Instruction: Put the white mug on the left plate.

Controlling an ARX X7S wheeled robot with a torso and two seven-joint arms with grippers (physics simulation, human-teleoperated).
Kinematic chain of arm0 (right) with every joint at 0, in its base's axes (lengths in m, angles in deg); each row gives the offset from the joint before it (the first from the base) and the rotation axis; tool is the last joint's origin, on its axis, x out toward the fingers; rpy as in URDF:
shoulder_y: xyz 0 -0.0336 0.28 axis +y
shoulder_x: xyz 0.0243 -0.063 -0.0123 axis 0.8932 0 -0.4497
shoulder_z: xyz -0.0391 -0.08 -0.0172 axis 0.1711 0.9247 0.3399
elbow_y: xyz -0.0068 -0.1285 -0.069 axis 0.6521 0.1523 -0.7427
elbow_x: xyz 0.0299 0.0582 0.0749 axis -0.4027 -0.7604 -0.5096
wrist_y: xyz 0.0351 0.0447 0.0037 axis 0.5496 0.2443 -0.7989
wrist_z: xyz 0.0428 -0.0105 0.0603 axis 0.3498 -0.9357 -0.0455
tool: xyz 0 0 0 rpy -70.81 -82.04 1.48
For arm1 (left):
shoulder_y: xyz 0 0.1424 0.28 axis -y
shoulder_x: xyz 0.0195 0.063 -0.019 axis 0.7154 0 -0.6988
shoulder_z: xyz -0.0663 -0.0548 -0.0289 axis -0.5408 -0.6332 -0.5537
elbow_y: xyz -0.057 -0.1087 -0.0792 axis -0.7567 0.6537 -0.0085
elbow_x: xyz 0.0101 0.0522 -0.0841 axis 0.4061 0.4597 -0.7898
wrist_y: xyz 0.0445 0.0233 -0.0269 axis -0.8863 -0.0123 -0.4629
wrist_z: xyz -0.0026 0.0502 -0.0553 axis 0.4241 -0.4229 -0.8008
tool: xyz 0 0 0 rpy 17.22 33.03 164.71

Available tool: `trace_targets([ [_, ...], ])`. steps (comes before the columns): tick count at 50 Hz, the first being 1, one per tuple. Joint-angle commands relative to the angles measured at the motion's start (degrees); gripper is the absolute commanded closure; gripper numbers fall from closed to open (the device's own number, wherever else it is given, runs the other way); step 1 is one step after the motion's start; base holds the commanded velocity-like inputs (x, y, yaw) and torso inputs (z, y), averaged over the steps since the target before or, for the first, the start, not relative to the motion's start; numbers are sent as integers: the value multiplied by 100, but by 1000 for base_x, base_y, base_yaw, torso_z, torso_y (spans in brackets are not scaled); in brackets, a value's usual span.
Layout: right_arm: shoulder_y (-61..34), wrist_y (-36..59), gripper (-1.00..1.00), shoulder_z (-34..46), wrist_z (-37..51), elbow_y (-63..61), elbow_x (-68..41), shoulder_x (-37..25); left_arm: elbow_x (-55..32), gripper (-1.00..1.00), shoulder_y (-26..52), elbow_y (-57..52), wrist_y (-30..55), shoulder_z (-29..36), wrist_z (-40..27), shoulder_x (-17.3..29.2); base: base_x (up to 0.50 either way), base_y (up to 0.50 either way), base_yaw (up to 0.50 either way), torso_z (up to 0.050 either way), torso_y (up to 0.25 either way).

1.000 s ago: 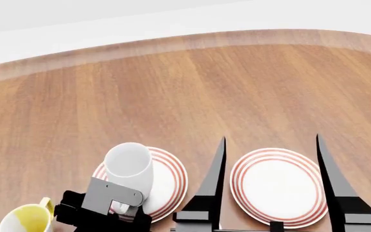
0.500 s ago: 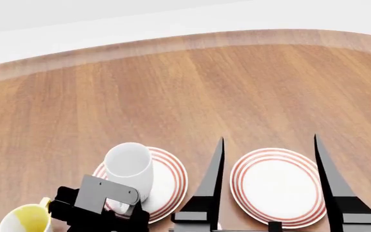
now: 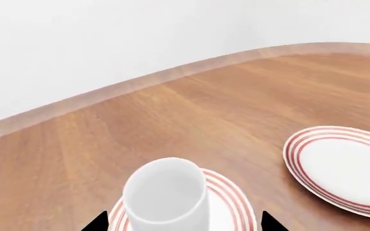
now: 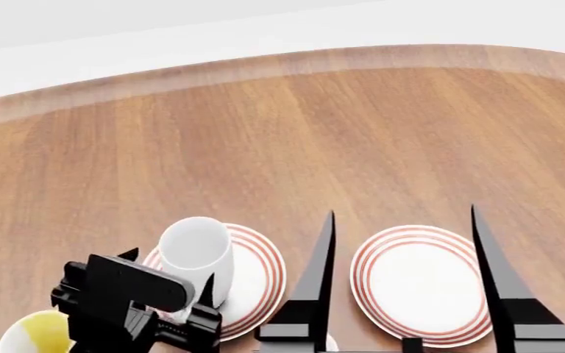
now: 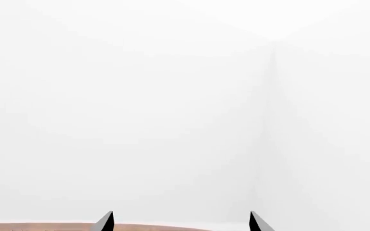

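- Since a second before, the left gripper (image 4: pixel 170 287) had drawn back from the white mug (image 4: pixel 198 254) toward the robot and swung a little outward — the mug itself had not shifted.
- The white mug stood upright just ahead of the left gripper, on the near-left part of the left plate (image 4: pixel 263 273), its base inside the red rings.
- In the left wrist view only the two fingertips (image 3: pixel 96 222) showed, spread wider than the mug (image 3: pixel 165 197) and apart from it — open and holding nothing.
- The right gripper (image 4: pixel 400 220) hung idle with its fingers wide apart, straddling the second plate (image 4: pixel 422 283); its own camera looked mostly at blank wall.
- By my reading the placing was done and the step in hand was the retreat; the next move called only for a clean withdrawal, without clipping the mug or the yellow mug (image 4: pixel 35 334) just beside the left arm.
- The table (image 4: pixel 282 147) was smooth brown wood with a curved far edge, and the room beyond it was plain white.
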Motion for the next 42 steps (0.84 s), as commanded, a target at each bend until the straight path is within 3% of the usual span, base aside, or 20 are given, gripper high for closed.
trace_targets([
  [1,-7,34,-100,62,3,1,13,-7,85,-100,-84,-1861,-137,-78,-631,906,0,0,0,0,0],
  [23,7,52,-100,35,-1,1,45,-7,473,-100,-134,-4401,-365,-445,-1952,2364,0,0,0,0,0],
  [42,-17,90,-100,53,-17,3,87,-15,439,-100,-17,-5240,-311,-686,-2520,2789,0,0,0,0,0],
])
